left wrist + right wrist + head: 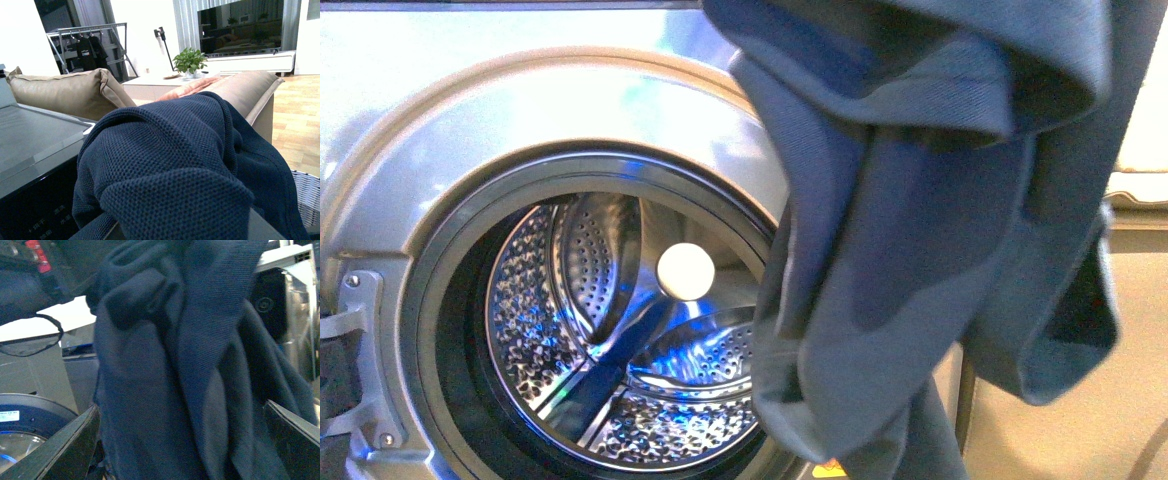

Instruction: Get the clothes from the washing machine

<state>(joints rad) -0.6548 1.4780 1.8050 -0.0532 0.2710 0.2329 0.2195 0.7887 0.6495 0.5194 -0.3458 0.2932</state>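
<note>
Just outside the washing machine (470, 120), the clothes (920, 250) hang across the porthole (428, 300), covering its right edge and leaving the left side unobstructed. The right gripper (180, 407) gapes wide around the cloth. The left gripper (187, 227) is draped, so I cannot tell how its jaws stand.

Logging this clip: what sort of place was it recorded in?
Most likely a home living area, or a mock-up of one. A front-loading washing machine stands beside beige sofa cushions, with a potted plant and a clothes rack further back.
</note>
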